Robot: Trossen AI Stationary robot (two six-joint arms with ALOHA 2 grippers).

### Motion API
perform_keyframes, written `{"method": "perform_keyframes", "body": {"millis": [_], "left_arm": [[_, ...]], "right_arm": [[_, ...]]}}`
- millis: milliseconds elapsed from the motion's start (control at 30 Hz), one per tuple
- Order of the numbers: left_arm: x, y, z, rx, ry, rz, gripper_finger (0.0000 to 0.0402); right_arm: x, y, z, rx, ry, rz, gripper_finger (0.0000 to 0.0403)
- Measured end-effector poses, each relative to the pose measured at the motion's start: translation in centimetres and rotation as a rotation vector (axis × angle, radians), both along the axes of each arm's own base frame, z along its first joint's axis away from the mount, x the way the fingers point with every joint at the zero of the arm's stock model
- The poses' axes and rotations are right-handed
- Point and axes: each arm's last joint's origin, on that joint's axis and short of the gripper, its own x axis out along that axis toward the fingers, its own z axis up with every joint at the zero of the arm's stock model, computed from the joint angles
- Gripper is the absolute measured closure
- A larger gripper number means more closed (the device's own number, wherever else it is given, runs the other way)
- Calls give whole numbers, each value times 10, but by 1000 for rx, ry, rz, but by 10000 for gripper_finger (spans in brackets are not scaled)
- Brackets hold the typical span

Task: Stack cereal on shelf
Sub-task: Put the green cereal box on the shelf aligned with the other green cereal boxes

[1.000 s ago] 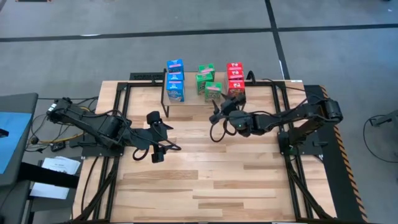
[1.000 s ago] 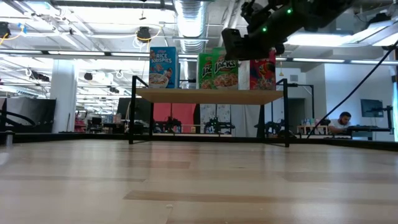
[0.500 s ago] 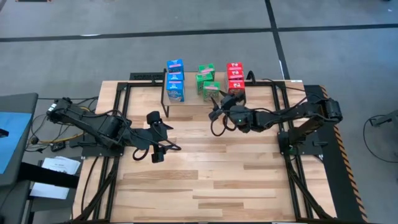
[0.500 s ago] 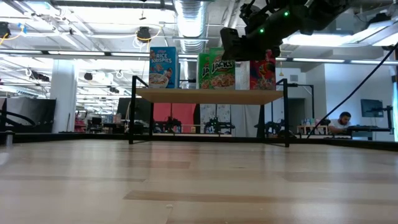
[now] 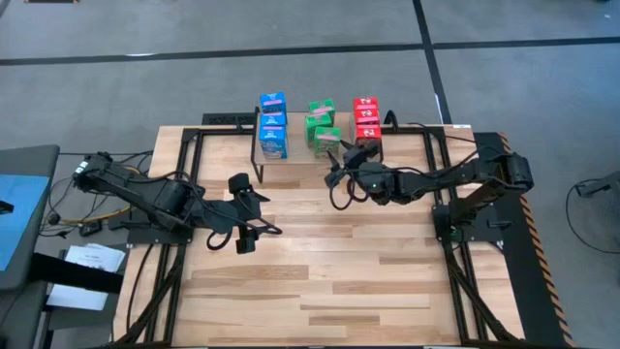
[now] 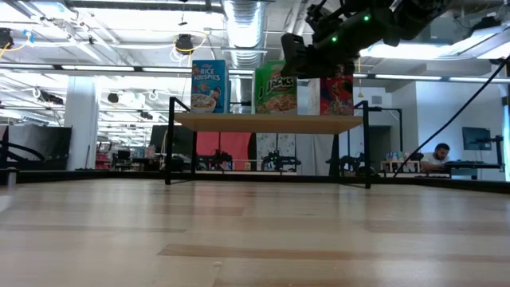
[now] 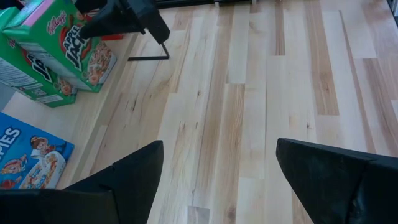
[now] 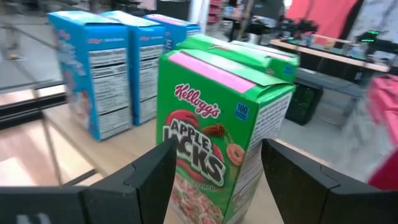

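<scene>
The shelf [image 5: 296,153] stands at the table's far edge. On it are a row of blue cereal boxes [image 5: 273,126], green ones [image 5: 320,118] and red ones [image 5: 366,116]. My right gripper [image 5: 341,157] reaches level to the shelf's near side. It is shut on the nearest green Apple Jacks box [image 8: 217,130], which stands upright in front of the other green boxes [image 6: 276,88]. My left gripper [image 5: 264,214] hangs open over the tabletop on the near left, with nothing between its fingers [image 7: 217,180]. My right gripper holds the green box by its lower half [image 8: 186,180], pinched between the two fingers, one on each side. The fingers come level from the table's near right. The box stands upright with its bottom at the shelf board; whether it rests there I cannot tell.
The blue row [image 8: 93,74] stands just left of the held box, with a bare strip of shelf board between. The red row [image 6: 339,94] is close on its right. The plank tabletop [image 5: 329,262] in front of the shelf is bare wood.
My right gripper has swung a little toward the table's left and turned slightly. The green box went with it, shifting left along the shelf away from the red boxes to stand in front of the other green ones, still upright.
</scene>
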Motion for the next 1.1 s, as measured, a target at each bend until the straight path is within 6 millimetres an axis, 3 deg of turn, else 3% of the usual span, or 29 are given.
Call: {"method": "perform_keyframes", "body": {"millis": [1100], "left_arm": [[0, 0, 0, -1, -1, 0, 98]], "right_arm": [[2, -13, 4, 17, -55, 113, 142]]}}
